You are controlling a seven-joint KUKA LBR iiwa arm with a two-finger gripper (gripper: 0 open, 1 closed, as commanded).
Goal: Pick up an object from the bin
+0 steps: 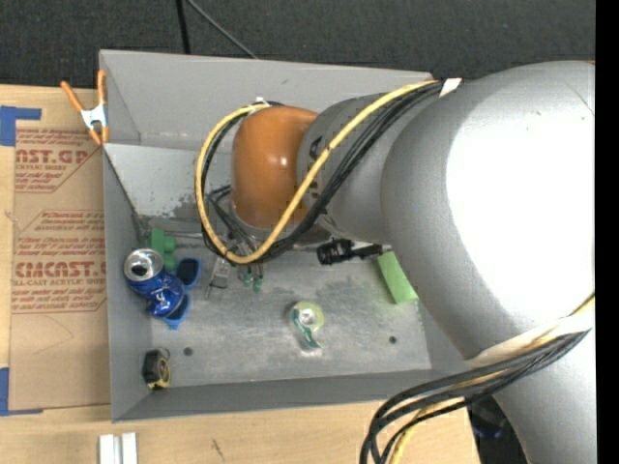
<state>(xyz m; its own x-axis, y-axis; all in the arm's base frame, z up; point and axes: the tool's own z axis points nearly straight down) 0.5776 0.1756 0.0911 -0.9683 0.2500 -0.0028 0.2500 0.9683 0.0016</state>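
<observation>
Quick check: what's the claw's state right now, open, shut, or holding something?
Claw: cannot be told whether open or shut; it hangs low just right of the crushed blue can in the left part of the bin.

dark floor (406,17) along the top (a black cable (181,17) across it), pale wood surface (271,438) below
</observation>
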